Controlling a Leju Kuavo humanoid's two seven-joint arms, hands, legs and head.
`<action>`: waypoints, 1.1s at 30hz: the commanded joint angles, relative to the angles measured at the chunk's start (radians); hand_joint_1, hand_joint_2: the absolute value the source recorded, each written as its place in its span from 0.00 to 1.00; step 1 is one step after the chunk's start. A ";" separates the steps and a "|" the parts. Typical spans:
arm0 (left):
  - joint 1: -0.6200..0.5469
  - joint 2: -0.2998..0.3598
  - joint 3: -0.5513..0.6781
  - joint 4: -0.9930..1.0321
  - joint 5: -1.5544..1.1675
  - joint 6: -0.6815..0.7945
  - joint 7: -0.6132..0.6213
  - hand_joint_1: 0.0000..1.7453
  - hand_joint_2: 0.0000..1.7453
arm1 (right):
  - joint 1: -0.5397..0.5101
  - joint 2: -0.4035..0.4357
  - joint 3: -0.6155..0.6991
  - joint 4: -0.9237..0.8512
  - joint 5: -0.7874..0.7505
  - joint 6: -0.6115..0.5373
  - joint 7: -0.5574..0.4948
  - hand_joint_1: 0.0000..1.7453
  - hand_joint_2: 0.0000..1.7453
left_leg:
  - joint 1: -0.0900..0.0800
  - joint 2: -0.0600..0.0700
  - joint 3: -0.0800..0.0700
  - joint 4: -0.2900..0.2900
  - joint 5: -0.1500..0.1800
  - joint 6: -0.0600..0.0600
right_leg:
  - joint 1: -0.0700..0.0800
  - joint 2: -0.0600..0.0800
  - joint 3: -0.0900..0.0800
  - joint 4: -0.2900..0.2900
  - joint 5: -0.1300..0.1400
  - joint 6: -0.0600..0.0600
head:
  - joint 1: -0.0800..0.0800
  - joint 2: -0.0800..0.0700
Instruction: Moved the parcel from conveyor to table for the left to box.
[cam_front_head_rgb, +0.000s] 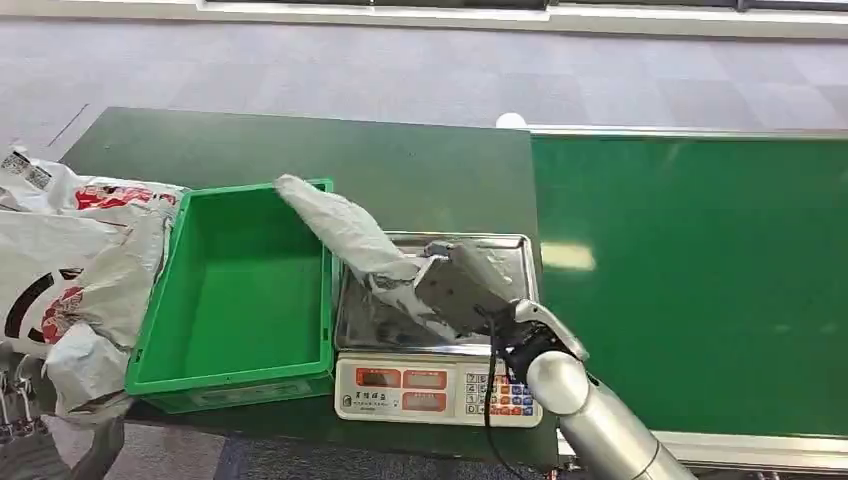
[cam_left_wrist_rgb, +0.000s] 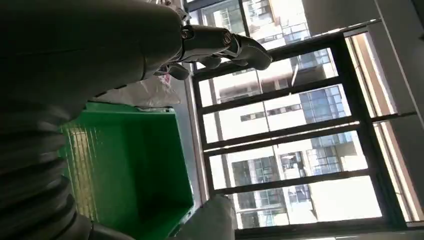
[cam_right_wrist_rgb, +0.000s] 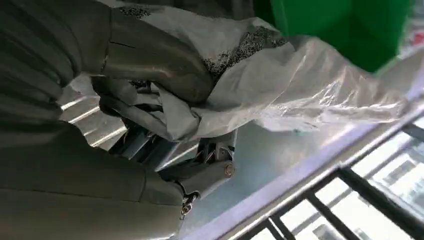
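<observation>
Right hand gripping the parcel over the scale on the green bench.

Head view: a dark green bench (cam_front_head_rgb: 400, 160) stands on grey carpet beside a bright green conveyor (cam_front_head_rgb: 700, 280); the scale (cam_front_head_rgb: 436, 385) shows red displays, its writing too small to read. The right hand (cam_front_head_rgb: 462, 290) clamps the grey parcel (cam_front_head_rgb: 340, 228), whose far end lies over the rim of the green box (cam_front_head_rgb: 235, 290). Left wrist view: the left hand (cam_left_wrist_rgb: 220, 47) is empty, its fingers stretched out, before large windows. Right wrist view: the fingers (cam_right_wrist_rgb: 150, 60) squeeze the crumpled parcel above the scale's metal pan (cam_right_wrist_rgb: 260, 165).
</observation>
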 joint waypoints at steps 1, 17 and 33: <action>0.014 -0.022 0.036 -0.011 -0.023 -0.050 0.023 0.00 1.00 | -0.103 -0.027 0.261 0.074 0.127 0.183 0.059 1.00 1.00 | 0.000 0.003 0.000 -0.002 0.001 0.000 | 0.000 0.003 -0.001 -0.001 0.002 -0.001 | 0.000 0.000; -0.007 -0.022 0.005 0.014 -0.086 -0.090 0.054 0.00 1.00 | -0.263 -0.164 0.294 0.086 0.031 0.223 -0.025 0.00 0.00 | -0.001 0.001 -0.001 0.000 0.001 0.001 | 0.000 -0.001 -0.001 -0.001 0.002 -0.001 | 0.000 0.000; -0.210 0.303 -0.439 0.167 -0.471 0.279 0.273 0.00 1.00 | -0.109 -0.344 -0.056 -0.142 -0.384 -0.305 -0.292 0.00 0.00 | -0.002 0.001 0.001 0.000 0.002 0.001 | -0.001 -0.001 0.000 -0.002 0.004 -0.002 | 0.000 0.000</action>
